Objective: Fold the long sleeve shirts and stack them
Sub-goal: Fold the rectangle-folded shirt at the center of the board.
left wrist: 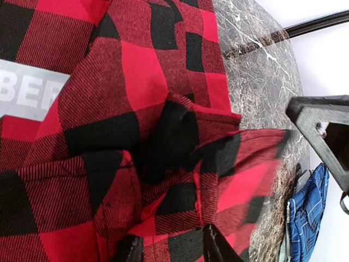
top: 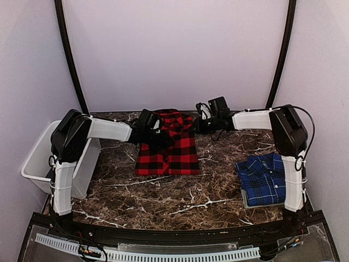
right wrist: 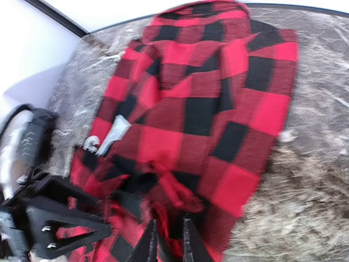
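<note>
Two shirts (top: 168, 146) (top: 264, 177), two arms (top: 109, 130) (top: 253, 119), one bin (top: 37, 159).

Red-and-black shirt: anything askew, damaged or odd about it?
Nothing looks damaged. The red-and-black shirt lies mid-table, but its far end is bunched into rumpled folds near the left tool and right tool, so that edge sits uneven rather than flat.

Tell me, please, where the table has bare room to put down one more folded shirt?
Widest bare marble: front centre of the table, between the red shirt and the near edge. A narrower strip lies between the red shirt and the blue shirt. Crowded: the back, where the left gripper and right gripper meet at the red shirt.
</note>
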Controlling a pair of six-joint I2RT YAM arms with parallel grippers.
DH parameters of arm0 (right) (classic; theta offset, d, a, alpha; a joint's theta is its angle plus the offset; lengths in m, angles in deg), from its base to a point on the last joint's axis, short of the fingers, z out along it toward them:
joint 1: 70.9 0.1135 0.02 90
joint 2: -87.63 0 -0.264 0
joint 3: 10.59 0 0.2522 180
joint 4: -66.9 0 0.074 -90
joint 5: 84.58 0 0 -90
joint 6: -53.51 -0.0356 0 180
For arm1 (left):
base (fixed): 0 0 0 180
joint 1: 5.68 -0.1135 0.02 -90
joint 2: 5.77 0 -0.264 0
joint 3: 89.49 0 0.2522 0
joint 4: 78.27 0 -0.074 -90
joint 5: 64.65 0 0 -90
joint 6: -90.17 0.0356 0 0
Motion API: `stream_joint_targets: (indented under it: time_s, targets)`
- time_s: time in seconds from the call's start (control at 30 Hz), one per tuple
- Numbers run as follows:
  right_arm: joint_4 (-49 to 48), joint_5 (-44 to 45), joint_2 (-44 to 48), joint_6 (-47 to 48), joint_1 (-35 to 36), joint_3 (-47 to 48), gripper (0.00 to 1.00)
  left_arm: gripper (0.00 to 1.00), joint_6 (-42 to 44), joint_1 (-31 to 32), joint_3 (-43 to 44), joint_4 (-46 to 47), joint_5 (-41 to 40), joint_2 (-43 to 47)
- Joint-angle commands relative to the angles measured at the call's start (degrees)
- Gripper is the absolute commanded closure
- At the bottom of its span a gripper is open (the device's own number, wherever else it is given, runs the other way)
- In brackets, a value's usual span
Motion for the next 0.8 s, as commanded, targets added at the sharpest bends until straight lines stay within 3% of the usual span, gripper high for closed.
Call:
stream_joint_targets:
  time_s: [0.0, 0.1, 0.2, 0.47, 0.77]
  targets:
    - [5.56, 4.69, -2.00, 0.83, 0.07, 5.51, 0.82, 0.63, 2.50, -0.71, 2.35, -2.82, -1.94, 0.98]
    - [8.63, 7.94, -1.27, 1.69, 0.12, 6.75, 0.71, 0.58, 4.11, -1.01, 3.09, -3.30, -2.35, 1.48]
    - [9.13, 9.58, 1.31, 1.94, 0.40, 4.94, 0.70, 0.56, 5.61, -1.29, 3.07, -3.28, -3.00, 2.88]
    - [5.59, 4.71, 4.22, 1.31, 4.55, -0.93, 0.73, 0.46, 8.06, -2.26, 0.53, -0.92, -4.20, 6.94]
    - [5.94, 0.07, -4.95, 2.01, 7.95, 7.62, 0.82, 0.52, 6.47, -3.42, -3.23, 1.54, -5.30, 10.68]
